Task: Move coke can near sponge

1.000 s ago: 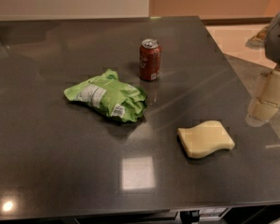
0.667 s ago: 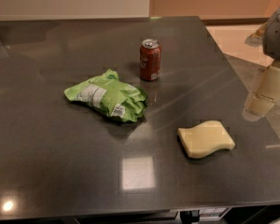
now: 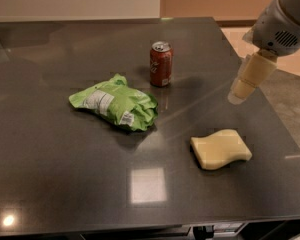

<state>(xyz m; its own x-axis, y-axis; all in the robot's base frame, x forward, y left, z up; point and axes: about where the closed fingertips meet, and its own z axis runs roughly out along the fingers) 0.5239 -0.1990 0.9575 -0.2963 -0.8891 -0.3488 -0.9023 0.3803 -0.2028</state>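
Observation:
The red coke can (image 3: pixel 161 64) stands upright on the dark table (image 3: pixel 50 164), toward the back middle. The pale yellow sponge (image 3: pixel 221 148) lies flat at the front right, well apart from the can. My gripper (image 3: pixel 241 90) hangs in the air at the right, above the table's right part, to the right of the can and behind the sponge. It holds nothing that I can see.
A crumpled green snack bag (image 3: pixel 115 102) lies left of the middle, in front of and to the left of the can. The table's right edge (image 3: pixel 285 129) runs close to the sponge. Beyond it is light floor.
My arm has moved left and inward over the table's right part, with the gripper now nearer the can. The can, sponge and bag have not moved.

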